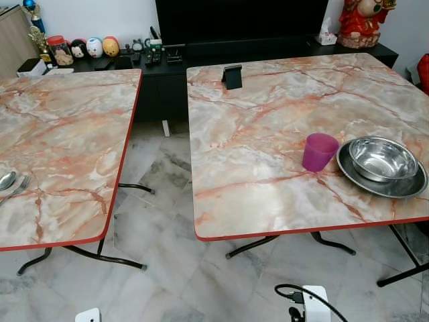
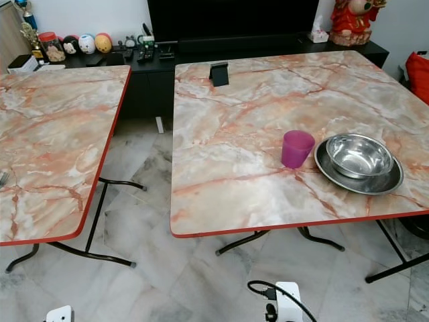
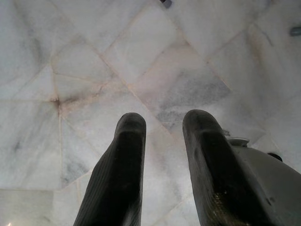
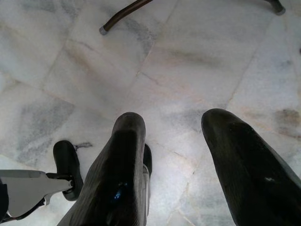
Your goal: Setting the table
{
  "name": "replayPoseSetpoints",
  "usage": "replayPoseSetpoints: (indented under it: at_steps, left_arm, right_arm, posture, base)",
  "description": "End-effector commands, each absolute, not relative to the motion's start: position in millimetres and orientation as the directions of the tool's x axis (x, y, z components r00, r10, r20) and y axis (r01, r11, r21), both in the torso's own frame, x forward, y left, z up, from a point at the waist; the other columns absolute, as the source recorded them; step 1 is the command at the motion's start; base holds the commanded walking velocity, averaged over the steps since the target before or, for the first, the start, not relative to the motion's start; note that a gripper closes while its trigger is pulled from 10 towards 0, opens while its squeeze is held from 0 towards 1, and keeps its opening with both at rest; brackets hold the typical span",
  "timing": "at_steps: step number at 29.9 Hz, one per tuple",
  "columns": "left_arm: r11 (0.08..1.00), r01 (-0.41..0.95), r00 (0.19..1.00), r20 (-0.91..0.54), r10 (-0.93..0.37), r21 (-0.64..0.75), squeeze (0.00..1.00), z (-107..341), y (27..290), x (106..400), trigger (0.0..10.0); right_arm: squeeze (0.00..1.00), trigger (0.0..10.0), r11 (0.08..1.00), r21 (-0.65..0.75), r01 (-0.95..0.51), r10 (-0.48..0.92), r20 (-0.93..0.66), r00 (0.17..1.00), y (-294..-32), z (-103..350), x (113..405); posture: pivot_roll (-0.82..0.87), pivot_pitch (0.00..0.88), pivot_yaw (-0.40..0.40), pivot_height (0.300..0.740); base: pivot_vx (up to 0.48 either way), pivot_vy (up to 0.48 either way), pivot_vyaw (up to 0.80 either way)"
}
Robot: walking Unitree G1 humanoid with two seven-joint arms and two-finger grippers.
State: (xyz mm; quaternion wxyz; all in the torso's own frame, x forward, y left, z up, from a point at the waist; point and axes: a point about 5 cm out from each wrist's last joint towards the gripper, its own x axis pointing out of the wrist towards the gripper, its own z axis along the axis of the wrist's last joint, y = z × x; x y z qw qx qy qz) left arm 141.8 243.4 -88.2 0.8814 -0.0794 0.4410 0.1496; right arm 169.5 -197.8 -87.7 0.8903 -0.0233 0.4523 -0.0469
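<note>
On the right-hand marble-patterned table [image 1: 268,121] a purple cup [image 1: 319,151] stands beside a steel bowl [image 1: 383,158] that rests in a steel plate [image 1: 375,182], near the front right edge. At the left table's [image 1: 60,134] front left edge lie a spoon [image 1: 6,180] and a fork [image 1: 16,189]. Both arms hang low over the floor. My left gripper [image 3: 163,120] is open, nothing between its fingers. My right gripper [image 4: 174,122] is open too, with marble tiles and a table leg beyond it.
A tiled gap [image 1: 161,201] separates the two tables, whose black metal legs [image 1: 107,258] spread over the floor. A small black stand [image 1: 232,76] sits at the right table's far edge. Behind is a black cabinet [image 1: 161,74] with figurines, a jar and a red statue [image 1: 362,20].
</note>
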Motion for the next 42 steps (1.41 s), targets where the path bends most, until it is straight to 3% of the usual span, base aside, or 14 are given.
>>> replayPoseSetpoints:
  at_steps: [1, 8, 16, 42]
  left_arm:
    - [0.948, -0.318, 0.560, -0.806, 0.194, 0.007, 0.00, -89, 243, 141, 10.0]
    - [0.951, -0.309, 0.568, -0.801, 0.192, 0.009, 0.00, -88, 242, 144, 10.0]
    - [0.956, -0.293, 0.574, -0.796, 0.190, 0.017, 0.00, -87, 242, 145, 10.0]
    - [0.962, -0.274, 0.591, -0.786, 0.181, 0.016, 0.00, -86, 239, 150, 10.0]
  right_arm:
    - [0.00, 10.0, 0.995, -0.080, 0.067, -0.104, -0.801, 0.589, -196, -88, 170]
    - [0.00, 10.0, 0.995, -0.086, 0.051, -0.100, -0.797, 0.596, -194, -87, 172]
    - [0.00, 10.0, 0.996, -0.081, 0.046, -0.092, -0.792, 0.604, -192, -86, 173]
    - [0.00, 10.0, 0.993, -0.080, 0.084, -0.114, -0.781, 0.614, -194, -85, 175]
  posture:
    - [-0.08, 0.000, 0.050, 0.740]
    - [-0.08, 0.000, 0.051, 0.740]
    - [-0.08, 0.000, 0.054, 0.740]
    - [-0.08, 0.000, 0.057, 0.740]
  base:
    - [0.000, 0.000, 0.00]
    - [0.000, 0.000, 0.00]
    - [0.000, 0.000, 0.61]
    - [0.000, 0.047, 0.00]
